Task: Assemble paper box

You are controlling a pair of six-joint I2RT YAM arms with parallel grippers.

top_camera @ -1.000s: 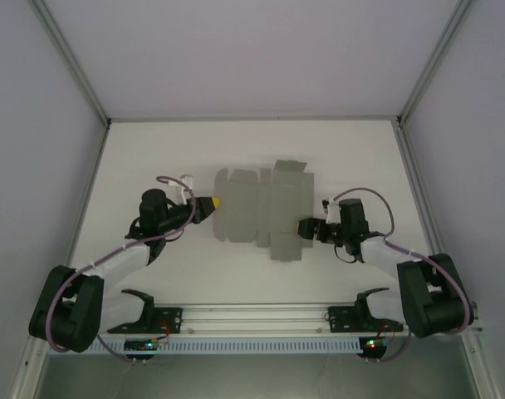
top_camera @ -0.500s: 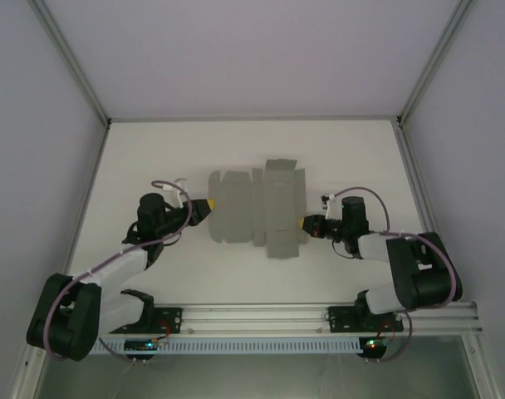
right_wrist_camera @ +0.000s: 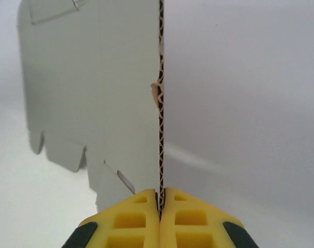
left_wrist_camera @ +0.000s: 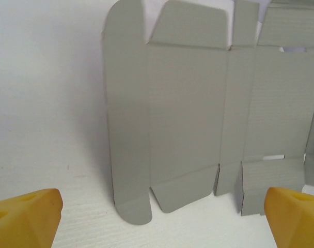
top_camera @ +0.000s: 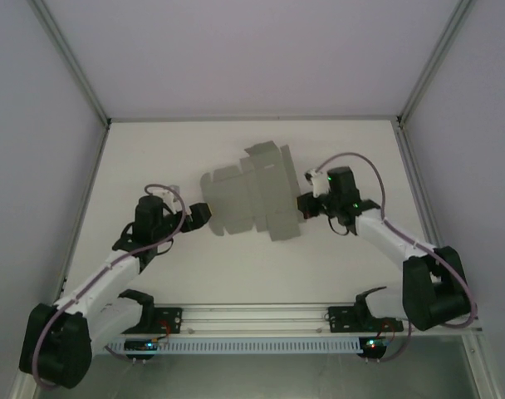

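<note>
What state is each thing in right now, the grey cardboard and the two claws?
paper box: unfolded, a flat die-cut sheet, flaps not yet folded up, one edge pinched by the right claw.
left claw: open wide at the sheet's left end, gripping nothing.
right claw: shut on the paper box's edge.

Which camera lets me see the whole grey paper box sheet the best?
The top external view: the paper box appears whole, flaps and all. The left wrist view shows its flaps close up but cut off. The right wrist view shows it edge-on, pinched by the right gripper.
</note>
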